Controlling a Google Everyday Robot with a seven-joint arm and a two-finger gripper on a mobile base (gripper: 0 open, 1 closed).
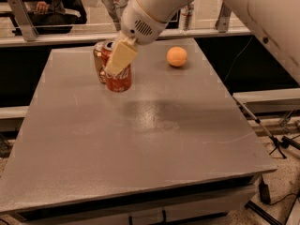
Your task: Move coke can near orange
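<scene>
Transfer is the step I judge to be in hand: my gripper point(116, 65) is clamped on the coke can point(122, 81), one pale finger lying slantwise across its front, at the far left part of the table point(140, 144). A copper can point(98, 62) stands behind it, with a clear gap between them. The orange point(176, 56) lies apart on the view's right. Next I need a sideways carry toward it, stopping short so the fruit does not roll
</scene>
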